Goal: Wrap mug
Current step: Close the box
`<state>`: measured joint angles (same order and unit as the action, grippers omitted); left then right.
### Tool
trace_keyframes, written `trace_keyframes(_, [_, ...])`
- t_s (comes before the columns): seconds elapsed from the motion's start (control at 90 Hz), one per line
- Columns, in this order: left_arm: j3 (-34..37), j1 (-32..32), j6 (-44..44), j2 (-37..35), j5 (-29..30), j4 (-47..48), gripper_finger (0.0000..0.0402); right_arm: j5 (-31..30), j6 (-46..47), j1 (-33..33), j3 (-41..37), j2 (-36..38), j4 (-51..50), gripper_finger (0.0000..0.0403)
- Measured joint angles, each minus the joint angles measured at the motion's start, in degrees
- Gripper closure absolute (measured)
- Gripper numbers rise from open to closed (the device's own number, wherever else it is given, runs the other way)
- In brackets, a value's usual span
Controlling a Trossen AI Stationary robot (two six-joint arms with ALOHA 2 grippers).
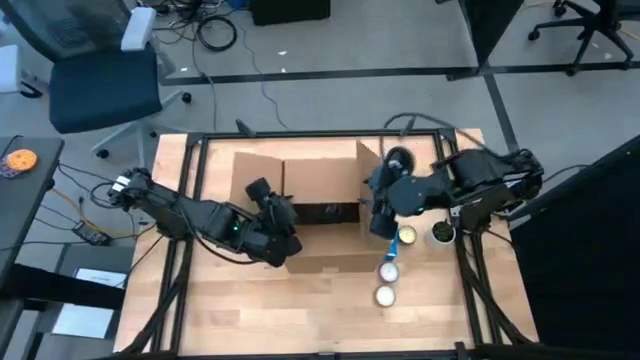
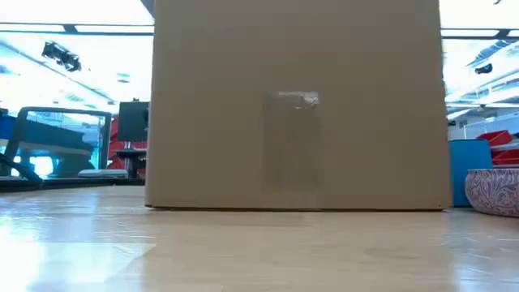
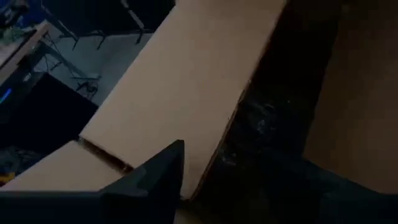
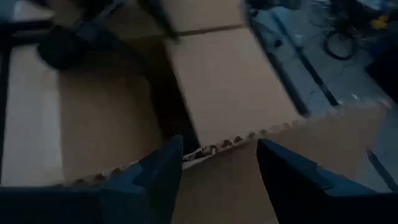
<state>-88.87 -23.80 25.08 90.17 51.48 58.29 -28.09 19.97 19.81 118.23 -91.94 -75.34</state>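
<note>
A big brown cardboard box (image 2: 296,105) stands close in front in the low view and blocks almost everything behind it. From above, the box (image 1: 310,205) sits in the middle of the wooden table (image 1: 300,310), with its flaps open. No mug shows clearly; I cannot tell where it is. The left gripper (image 1: 272,215) is at the box's left side, and I cannot tell if its fingers are open or closed. The right gripper (image 4: 217,165) is at the box's right side with its fingers spread apart over a flap edge. A patterned tin (image 2: 493,192) sits just right of the box, beside other small round tins (image 1: 386,283).
</note>
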Motion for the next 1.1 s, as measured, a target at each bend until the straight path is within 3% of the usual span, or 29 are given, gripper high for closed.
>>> trace_keyframes(0.222, [-0.03,-0.03,-8.84,0.02,-6.38,-2.82,0.0218,3.26,-1.09,-1.1,-4.62,0.09,4.18,0.0218])
trace_keyframes(0.522, [0.01,0.23,-13.24,0.02,-12.01,-2.62,0.0218,9.91,0.0,-4.98,-16.97,0.39,7.51,0.0218])
trace_keyframes(0.678, [-1.7,0.45,-14.7,0.21,-17.7,-1.91,0.0218,12.35,0.52,-6.44,-20.73,0.52,11.1,0.0218])
trace_keyframes(0.911, [-13.61,-0.9,-15.24,0.53,-22.24,8.16,0.0218,13.93,-0.6,-6.58,-21.24,0.46,14.34,0.0218])
trace_keyframes(1.1, [-28.17,-5.1,-5.96,0.44,-29.88,25.77,0.0218,14.02,-0.29,-6.58,-21.26,0.39,13.86,0.0218])
